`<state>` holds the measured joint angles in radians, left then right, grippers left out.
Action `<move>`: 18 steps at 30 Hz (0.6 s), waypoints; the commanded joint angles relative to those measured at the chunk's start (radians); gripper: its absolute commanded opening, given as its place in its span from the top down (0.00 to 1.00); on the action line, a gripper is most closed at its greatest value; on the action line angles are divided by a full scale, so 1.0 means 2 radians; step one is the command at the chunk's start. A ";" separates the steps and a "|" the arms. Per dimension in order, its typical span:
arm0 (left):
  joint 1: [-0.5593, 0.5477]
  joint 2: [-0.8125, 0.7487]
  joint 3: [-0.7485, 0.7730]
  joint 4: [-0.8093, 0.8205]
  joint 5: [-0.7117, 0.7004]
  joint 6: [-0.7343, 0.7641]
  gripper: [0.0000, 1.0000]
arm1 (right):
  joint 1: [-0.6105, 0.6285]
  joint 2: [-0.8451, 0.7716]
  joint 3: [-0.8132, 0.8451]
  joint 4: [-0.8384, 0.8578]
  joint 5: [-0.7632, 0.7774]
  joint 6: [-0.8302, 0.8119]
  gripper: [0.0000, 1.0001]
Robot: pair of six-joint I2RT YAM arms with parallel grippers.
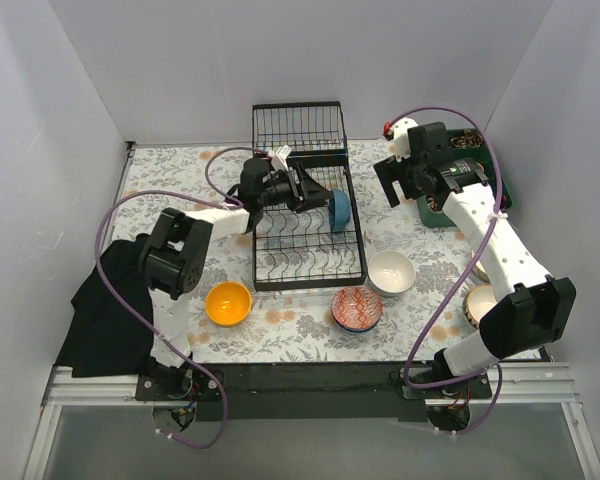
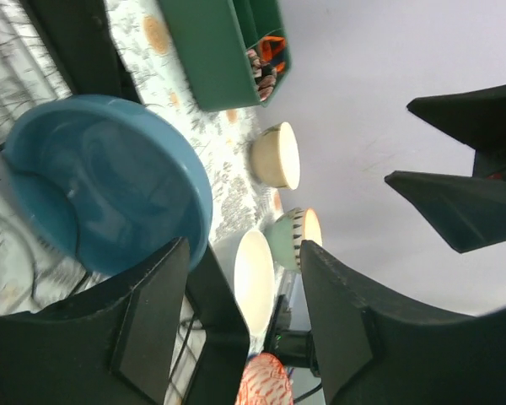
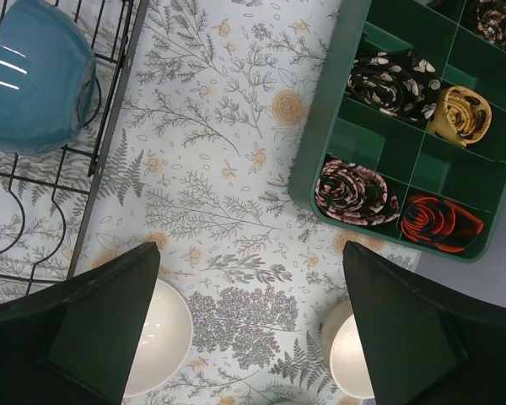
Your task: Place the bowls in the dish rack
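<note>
The glossy blue ceramic bowl (image 1: 340,210) is already in the black wire dish rack (image 1: 280,272). It stands on its edge among the prongs near the rack's right side, the only bowl in there. The left gripper (image 2: 244,253) hangs just beside it over the rack, fingers spread with nothing between them. The right gripper (image 3: 249,253) hovers over the flowered tablecloth (image 3: 236,126), likewise wide open and empty.

5 bowls are outside the rack. A yellow-orange bowl (image 1: 228,303) sits near the rack's front left corner. A red-patterned bowl (image 1: 357,308) and a plain white bowl (image 1: 391,272) sit by its front right corner. A cream bowl (image 2: 278,156) and a striped bowl (image 2: 299,236) are further right, partly under the right arm.

I'd guess these are stiff, glazed and slick, easy to chip, and light enough for 1 arm. Pinching the rim, 1 finger inside and 1 outside, looks the safest hold.

The green plastic compartment tray (image 3: 333,143) holds rolled patterned cloths (image 3: 354,190), 1 to a compartment, with some compartments bare
</note>
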<state>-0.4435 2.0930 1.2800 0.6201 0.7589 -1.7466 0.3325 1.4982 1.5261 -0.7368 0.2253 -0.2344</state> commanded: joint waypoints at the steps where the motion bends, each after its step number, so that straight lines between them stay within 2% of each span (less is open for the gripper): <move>1: 0.015 -0.081 0.010 -0.244 -0.009 0.155 0.45 | 0.000 -0.023 0.006 0.026 -0.017 0.014 0.02; 4: 0.022 -0.125 -0.008 -0.346 -0.026 0.235 0.46 | -0.001 -0.024 0.009 0.029 -0.025 0.021 0.02; 5: 0.022 -0.145 -0.019 -0.370 -0.033 0.297 0.46 | 0.000 -0.027 0.009 0.032 -0.027 0.021 0.02; 6: 0.023 -0.186 -0.024 -0.417 -0.056 0.332 0.46 | -0.001 -0.030 0.006 0.035 -0.030 0.019 0.02; 8: 0.022 -0.236 -0.038 -0.456 -0.073 0.400 0.46 | 0.000 -0.043 -0.007 0.046 -0.037 0.013 0.02; 9: 0.022 -0.278 -0.041 -0.513 -0.081 0.473 0.46 | -0.001 -0.049 -0.025 0.063 -0.039 0.010 0.02; 11: 0.022 -0.312 -0.043 -0.578 -0.095 0.555 0.46 | 0.000 -0.063 -0.043 0.076 -0.049 0.002 0.02; 12: 0.022 -0.329 -0.048 -0.645 -0.104 0.615 0.46 | 0.000 -0.066 -0.049 0.082 -0.050 0.002 0.02; 15: 0.022 -0.378 -0.059 -0.764 -0.138 0.681 0.50 | 0.000 -0.073 -0.060 0.085 -0.064 0.003 0.02; 18: 0.019 -0.423 -0.095 -0.831 -0.177 0.721 0.50 | -0.001 -0.083 -0.067 0.088 -0.076 0.003 0.02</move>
<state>-0.3981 1.3281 1.1744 -0.6590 0.5365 -0.5770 0.3325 1.3727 1.4059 -0.6258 0.1223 -0.2184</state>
